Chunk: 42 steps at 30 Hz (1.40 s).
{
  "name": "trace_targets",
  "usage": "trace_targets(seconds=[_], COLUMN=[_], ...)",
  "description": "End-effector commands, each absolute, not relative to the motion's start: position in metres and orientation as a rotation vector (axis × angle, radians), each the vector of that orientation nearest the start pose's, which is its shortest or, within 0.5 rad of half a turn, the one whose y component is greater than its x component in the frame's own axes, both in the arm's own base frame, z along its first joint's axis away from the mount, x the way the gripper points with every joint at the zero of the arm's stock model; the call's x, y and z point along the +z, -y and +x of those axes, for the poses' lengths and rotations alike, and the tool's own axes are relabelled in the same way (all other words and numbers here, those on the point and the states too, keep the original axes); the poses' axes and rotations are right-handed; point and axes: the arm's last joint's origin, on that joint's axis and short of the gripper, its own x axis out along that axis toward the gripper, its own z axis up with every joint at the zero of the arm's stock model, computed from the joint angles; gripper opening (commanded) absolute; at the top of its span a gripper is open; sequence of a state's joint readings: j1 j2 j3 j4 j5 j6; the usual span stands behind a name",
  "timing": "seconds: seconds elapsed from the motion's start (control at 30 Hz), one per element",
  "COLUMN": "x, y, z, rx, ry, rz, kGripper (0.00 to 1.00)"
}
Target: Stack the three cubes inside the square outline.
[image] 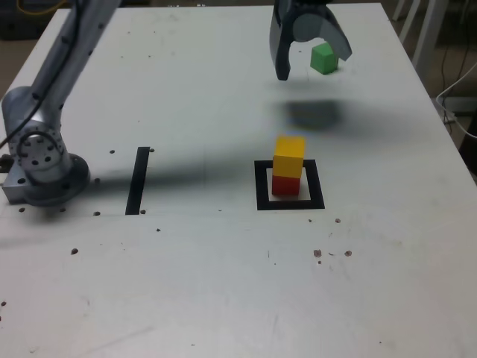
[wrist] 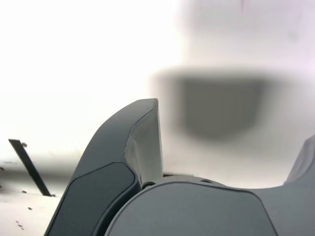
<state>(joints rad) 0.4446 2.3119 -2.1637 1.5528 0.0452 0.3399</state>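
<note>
Red cube (image: pixel 286 185), qty 1: inside the sq. outline (image: pixel 264 203), bottom of stack; front face seen. Sq. outline: blk tape, white centre, on white table (image: pixel 186 298), r. of centre in ext. view.

Yellow cube (image: pixel 288 156), qty 1: atop red cube, touching. Stack ht. = 2 cubes, approx. upright.

Green cube (image: pixel 324 58), qty 1: on table, far side, well apart from stack; nr. top of ext. view, toward its r. Seen in the gap betw. the 2 gripper fingers in that view; not gripped.

Gripper (image: pixel 313 66), dk. grey, qty 1: jaws wide, 2 curved fingers well apart, nothing held. Raised off table, at top of ext. view; upper part cut off by frame edge. Wrist view: 1 finger (wrist: pixel 142 142) shown nearly whole, other only in pt. at frame edge. Exact ht. over green cube: can't tell.

Shadow (image: pixel 313 113), dk., soft-edged, qty 1: on table betw. green cube & stack in ext. view. Dk. blurred patch also in wrist view, on pale surface.

Stripe (image: pixel 138 181), blk tape, straight, qty 1: on table, l. of sq. outline in ext. view, well apart; also in wrist view.

Arm (image: pixel 67 82), grey, qty 1: base at l. of ext. view, link rising out of frame; blurred in pt.
</note>
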Motion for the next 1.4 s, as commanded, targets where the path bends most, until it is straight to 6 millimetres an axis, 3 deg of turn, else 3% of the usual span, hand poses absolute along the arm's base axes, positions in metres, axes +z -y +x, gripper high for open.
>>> trace_targets(seconds=[0.0, 0.17, 0.27, 0.77, 1.37], x=[0.277, 0.270, 0.267, 0.234, 0.211], y=[-0.209, -0.240, -0.248, -0.273, -0.295], z=[0.408, 0.412, 0.416, 0.427, 0.429], rx=[0.113, 0.167, 0.187, 0.200, 0.212], ry=[-1.657, -1.630, -1.612, -1.604, -1.591], rz=[-0.096, -0.141, -0.147, -0.207, -0.251], kGripper=[1.00, 1.00, 1.00, 1.00, 0.98])
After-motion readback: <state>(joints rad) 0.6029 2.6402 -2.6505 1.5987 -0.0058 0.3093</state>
